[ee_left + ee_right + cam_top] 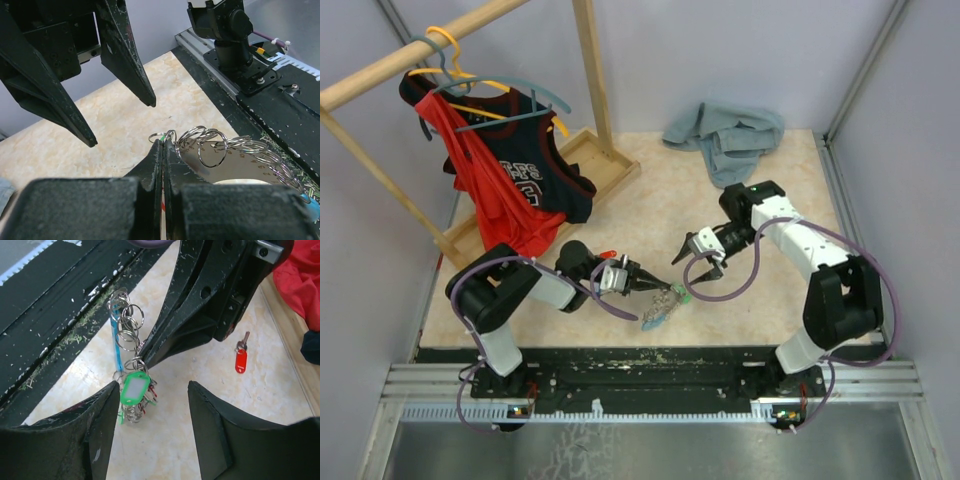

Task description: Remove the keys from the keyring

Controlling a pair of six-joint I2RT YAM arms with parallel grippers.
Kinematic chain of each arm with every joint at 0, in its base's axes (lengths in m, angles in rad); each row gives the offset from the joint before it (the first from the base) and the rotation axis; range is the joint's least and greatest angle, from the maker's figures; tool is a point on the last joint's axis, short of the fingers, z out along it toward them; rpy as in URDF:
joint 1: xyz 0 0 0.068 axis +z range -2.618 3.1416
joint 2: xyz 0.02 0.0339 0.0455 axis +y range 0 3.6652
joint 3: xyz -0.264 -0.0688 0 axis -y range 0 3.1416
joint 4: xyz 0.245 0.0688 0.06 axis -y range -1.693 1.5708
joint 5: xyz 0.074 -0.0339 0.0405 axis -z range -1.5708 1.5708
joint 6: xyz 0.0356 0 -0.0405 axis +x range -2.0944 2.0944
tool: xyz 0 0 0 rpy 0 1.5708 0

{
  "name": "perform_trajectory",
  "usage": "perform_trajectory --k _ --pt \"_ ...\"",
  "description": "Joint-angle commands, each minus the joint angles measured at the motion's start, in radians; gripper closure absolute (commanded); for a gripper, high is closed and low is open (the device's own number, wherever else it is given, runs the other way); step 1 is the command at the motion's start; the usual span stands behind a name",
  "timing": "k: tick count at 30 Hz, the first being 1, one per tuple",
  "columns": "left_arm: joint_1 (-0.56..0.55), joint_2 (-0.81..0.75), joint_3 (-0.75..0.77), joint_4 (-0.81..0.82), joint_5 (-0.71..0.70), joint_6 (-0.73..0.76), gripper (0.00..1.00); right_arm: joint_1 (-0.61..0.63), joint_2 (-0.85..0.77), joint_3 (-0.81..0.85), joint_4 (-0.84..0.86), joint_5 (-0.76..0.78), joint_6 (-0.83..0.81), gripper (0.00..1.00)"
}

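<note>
The keyring (125,335) is a jangly chain of thin silvery loops (215,145) with a green tag (134,388), a light blue strip (116,347) and small keys bunched below. It hangs from my left gripper above the table, near the front edge (663,303). My left gripper (164,142) is shut on one small loop at the bunch's end, and its black fingers (165,340) reach in from above in the right wrist view. My right gripper (154,390) is open, and the green tag hangs just inside its left finger, held by nothing. One key with a red tag (241,360) lies apart on the table (608,253).
A wooden clothes rack (582,60) with red and dark jerseys (510,180) on hangers stands at the back left. A grey cloth (728,135) is crumpled at the back right. The black base rail (650,365) runs along the near edge, close beside the keyring.
</note>
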Motion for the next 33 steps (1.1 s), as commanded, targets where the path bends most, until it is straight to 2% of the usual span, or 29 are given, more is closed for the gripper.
perform_trajectory --k 1,8,22,32,33 --pt "0.005 0.012 0.019 0.284 0.046 -0.005 1.0 0.03 0.025 0.03 -0.02 -0.08 0.032 0.45" --pt "0.004 0.011 0.015 0.284 0.042 0.003 1.0 0.077 0.092 0.068 -0.063 -0.058 0.035 0.62" --pt "0.004 -0.001 -0.008 0.284 -0.001 0.033 1.0 0.102 0.089 0.069 -0.045 -0.031 0.062 0.77" --pt "0.005 -0.009 -0.019 0.284 -0.03 0.04 1.0 0.102 0.064 0.072 -0.039 -0.014 0.072 1.0" --pt "0.005 -0.01 -0.02 0.284 -0.034 0.041 1.0 0.102 0.062 0.073 -0.039 -0.01 0.072 1.0"
